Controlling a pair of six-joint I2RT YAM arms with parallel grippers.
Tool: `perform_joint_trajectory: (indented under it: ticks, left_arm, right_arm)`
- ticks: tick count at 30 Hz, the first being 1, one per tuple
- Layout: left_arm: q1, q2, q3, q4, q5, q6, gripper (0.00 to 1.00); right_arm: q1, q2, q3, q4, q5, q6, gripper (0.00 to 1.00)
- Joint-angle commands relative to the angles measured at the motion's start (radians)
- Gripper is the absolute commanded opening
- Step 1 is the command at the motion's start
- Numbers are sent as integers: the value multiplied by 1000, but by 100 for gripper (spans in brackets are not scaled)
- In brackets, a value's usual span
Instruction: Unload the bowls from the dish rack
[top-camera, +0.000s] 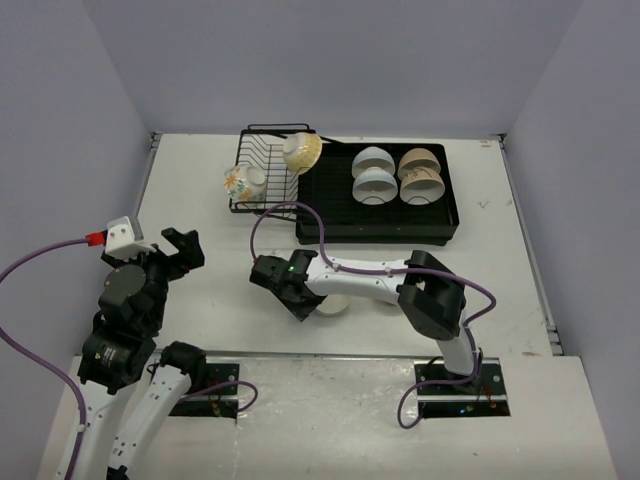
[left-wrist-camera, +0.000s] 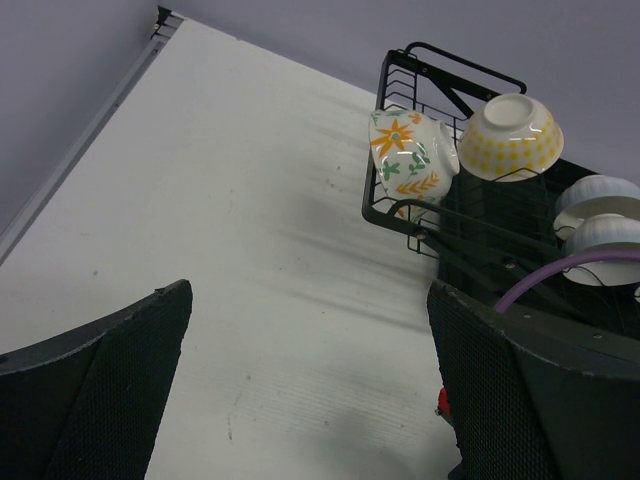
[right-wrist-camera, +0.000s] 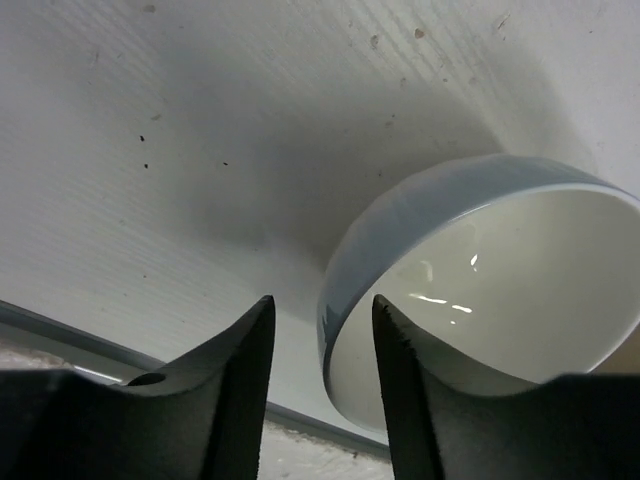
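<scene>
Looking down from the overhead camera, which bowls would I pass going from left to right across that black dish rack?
flowered bowl → yellow patterned bowl → pair of white bowls → pair of beige bowls

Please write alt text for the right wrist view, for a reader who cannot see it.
A glossy white bowl rests on the white table, its near wall between the two parted dark fingers of the right gripper. A gap shows between the wall and the left finger, so the wall is not clamped.
</scene>
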Motion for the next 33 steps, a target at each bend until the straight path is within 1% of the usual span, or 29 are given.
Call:
perform_joint_trajectory:
  ticks: [1,5,6,7,8,9,10,11,12,13,14,15,16,18,19,20,21,22,23,25,26,27,28,29,30,31,32,33]
  left_arm:
    - [7,7,-8,34,1,15,100]
    - [7,5,-8,34,-1,15,100]
    - [7,5,-8,34,-1,15,100]
    - [7,5,-7,32,-1,15,100]
    - [7,8,-7,34,-1,15,100]
    - [7,8,-7,34,-1,15,100]
    - [7,10,-7,34,-1,15,100]
    - [7,10,-7,34,-1,15,100]
    - [7,10,-7,32,-1,15,100]
    - [7,11,-7,34,-2,15,100]
    - [7,10,-8,35,-1,15,100]
    - [7,17,-8,38,3,15,100]
    - [13,24,-7,43,6,15,100]
    - [28,43,-4,41,13,15,100]
    - [33,48,0,41,19,16,100]
    - [34,54,3,41,21,16,100]
    - [36,57,4,40,18,16,100]
    - [36,60,6,38,16,18,100]
    - [36,60,7,38,15,18,100]
    - [36,62,10,35,12,19,100]
    - [36,62,12,34,9,19,100]
    - [36,60,12,34,9,18,100]
    - [36,60,9,34,6,18,100]
    - [36,59,9,34,6,18,100]
    - [36,62,7,34,7,18,100]
    - [36,60,6,34,9,18,100]
    - [36,62,7,32,10,19,100]
    - [36,63,6,34,13,19,100]
  right_arm:
    - [1,-31,5,13,34,2,49]
    - [1,-89,-12,10,45,6,59]
    - [1,-107,-15,12,45,5,65]
    - [1,-152,-23,15,42,2,67]
    - [1,-179,-26,25,40,2,76]
    - [3,-212,-30,32,37,-1,78]
    - [1,-286,-39,48,32,-6,79]
    - [3,-330,-44,62,31,-18,90]
    - [3,-377,-52,85,34,-24,99]
    - [3,-429,-84,113,28,-34,99]
    - [-5,-544,-105,186,25,-41,99]
    - [-17,-601,-130,229,14,-47,99]
    - [-69,-706,-182,310,-24,-41,99]
    - [-167,-799,-243,390,-85,9,99]
    - [-288,-842,-313,474,-118,38,99]
    - [-351,-920,-357,519,-183,105,99]
    - [-484,-959,-434,614,-217,144,99]
    - [-549,-994,-473,665,-263,190,99]
    - [-662,-1061,-551,743,-267,294,99]
    - [-764,-1117,-633,826,-267,388,99]
    - [-813,-1167,-677,852,-267,505,99]
    - [-917,-1190,-776,954,-288,553,99]
    - [-968,-1209,-829,1032,-323,598,99]
    - [-1011,-1223,-881,1088,-368,694,99]
    - [-1098,-1226,-948,1130,-395,742,99]
    - [-1140,-1214,-972,1204,-431,791,99]
    - [-1174,-1192,-993,1240,-475,877,99]
    - [-1235,-1130,-1021,1268,-542,925,99]
